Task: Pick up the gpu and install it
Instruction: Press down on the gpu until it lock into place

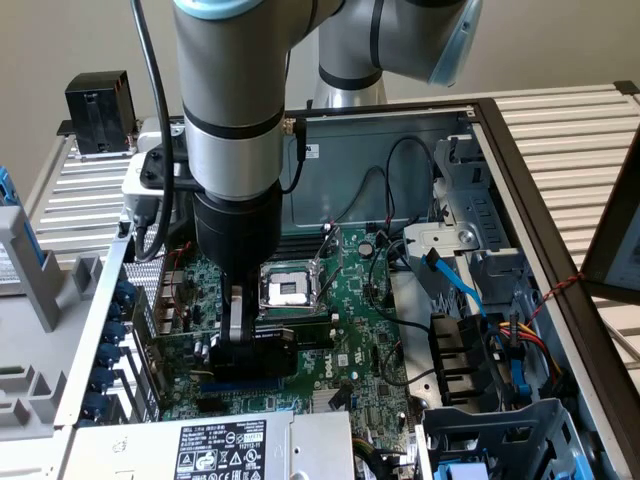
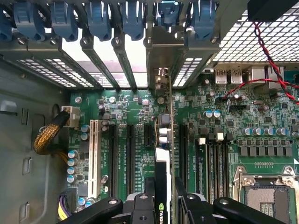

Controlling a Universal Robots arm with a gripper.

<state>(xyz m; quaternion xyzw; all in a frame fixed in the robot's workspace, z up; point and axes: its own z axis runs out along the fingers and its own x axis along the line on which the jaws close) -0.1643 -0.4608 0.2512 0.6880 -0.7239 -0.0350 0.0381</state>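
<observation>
The gpu [image 2: 166, 140] stands on edge over the motherboard's [image 2: 261, 121] expansion slots. It appears as a thin green card with a dark cooler, and its silvery bracket [image 2: 161, 51] sits at a rear slot opening of the case. My gripper [image 2: 163, 205] is shut on the card's upper edge, one black finger on each side. In the exterior view, the gripper [image 1: 255, 350] hangs low inside the open computer case with the gpu [image 1: 285, 355] between its fingers, just in front of the CPU socket [image 1: 290, 287]. Whether the card's edge sits in a slot is hidden.
Blue slot latches [image 2: 98, 18] line the rear wall. A white slot [image 2: 93, 158] and a yellow-sleeved cable [image 2: 46, 137] lie to one side of the card, memory sticks [image 2: 210, 158] to the other. The power supply [image 1: 220, 445], drive cage [image 1: 500, 430] and loose cables [image 1: 470, 290] crowd the case.
</observation>
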